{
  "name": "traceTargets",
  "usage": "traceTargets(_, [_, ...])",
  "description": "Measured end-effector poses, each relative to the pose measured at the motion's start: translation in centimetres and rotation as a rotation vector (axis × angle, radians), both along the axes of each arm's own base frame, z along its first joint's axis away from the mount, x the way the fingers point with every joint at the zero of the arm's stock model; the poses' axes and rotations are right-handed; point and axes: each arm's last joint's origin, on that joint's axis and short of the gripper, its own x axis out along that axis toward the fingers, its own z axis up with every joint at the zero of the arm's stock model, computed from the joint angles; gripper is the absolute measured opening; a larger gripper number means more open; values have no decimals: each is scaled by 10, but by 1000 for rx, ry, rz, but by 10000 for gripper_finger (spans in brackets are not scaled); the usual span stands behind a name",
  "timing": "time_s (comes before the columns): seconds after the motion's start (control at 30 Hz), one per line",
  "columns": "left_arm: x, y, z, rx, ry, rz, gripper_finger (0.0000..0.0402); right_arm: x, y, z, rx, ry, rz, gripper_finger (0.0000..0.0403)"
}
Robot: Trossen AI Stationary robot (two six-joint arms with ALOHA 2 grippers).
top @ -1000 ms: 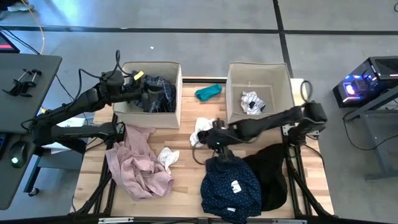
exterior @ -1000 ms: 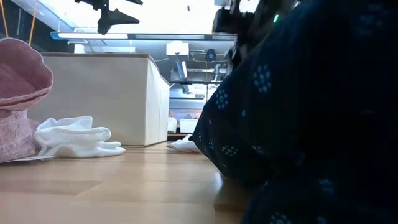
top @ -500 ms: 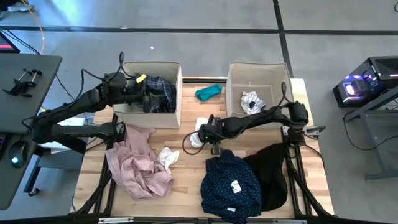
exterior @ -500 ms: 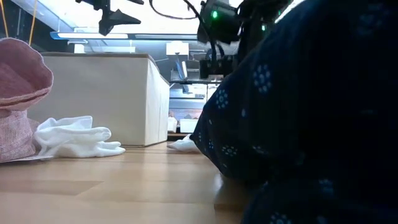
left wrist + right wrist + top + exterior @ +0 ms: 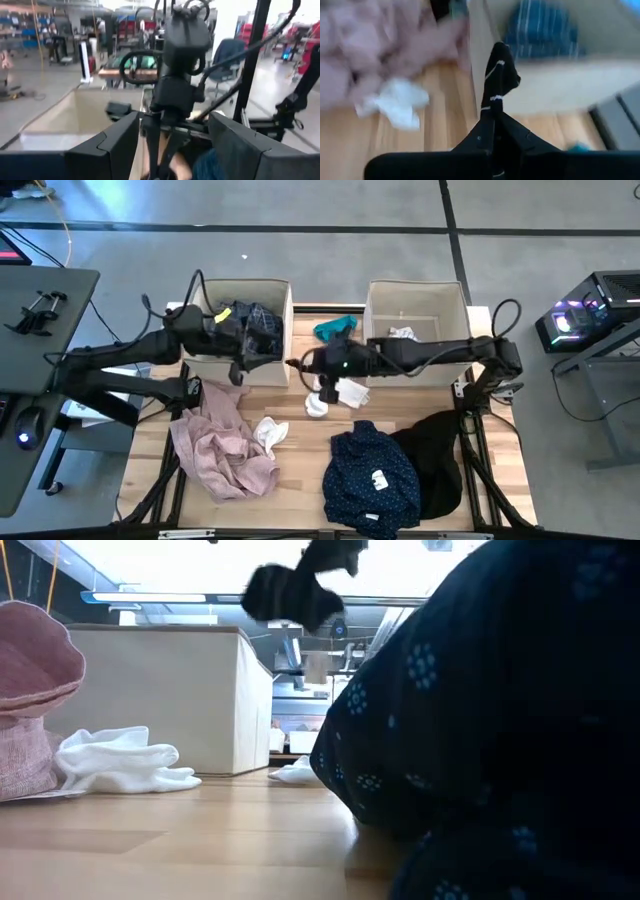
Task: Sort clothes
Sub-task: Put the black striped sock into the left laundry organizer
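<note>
My right gripper (image 5: 305,364) (image 5: 492,117) hangs high between the two beige boxes, shut on a black sock (image 5: 498,75) (image 5: 290,592). My left gripper (image 5: 262,345) (image 5: 172,125) stands open and level over the left box's (image 5: 205,292) near right corner, holding nothing. That box holds the blue plaid shirt (image 5: 260,318). On the table lie the pale pink shirt (image 5: 220,445), a white sock (image 5: 270,432), more white socks (image 5: 340,393), the navy dotted shirt (image 5: 372,475), the black garment (image 5: 440,450) and the teal piece (image 5: 333,328). My right gripper pinches one end of the black sock (image 5: 492,102) between its two shut fingers, which slant downward from the table's right side. The sock is lifted clear of the table and dangles loose from the fingertips, its free end (image 5: 270,595) swinging toward the left box.
The right box (image 5: 380,295) holds a white and black sock (image 5: 403,334). Bare wood shows between the pink shirt and the navy shirt (image 5: 300,470). The two arms face each other closely near the left box's corner.
My right gripper has risen from the far edge of the navy dotted shirt and swung toward the far left, carrying the black sock up clear of the table. My left gripper has shifted toward the table's right over the left box and rolled level.
</note>
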Motion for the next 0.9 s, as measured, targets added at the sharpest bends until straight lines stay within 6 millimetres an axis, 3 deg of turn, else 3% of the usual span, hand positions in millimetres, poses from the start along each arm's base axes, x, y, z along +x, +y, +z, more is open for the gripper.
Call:
traceTargets(0.23, [19, 3, -9, -71, 22, -5, 225, 7, -5, 36, -11, -185, 45, 4])
traceTargets(0.53, [19, 4, -23, -96, 161, 57, 213, 7, -6, 40, -8, -198, 46, 4])
traceTargets(0.7, [18, 5, -30, -107, 230, 74, 154, 7, -6, 40, -5, -198, 44, 4])
traceTargets(0.9, [17, 4, -30, -110, 228, 52, 24, 10, -9, 48, 94, -311, -16, 14])
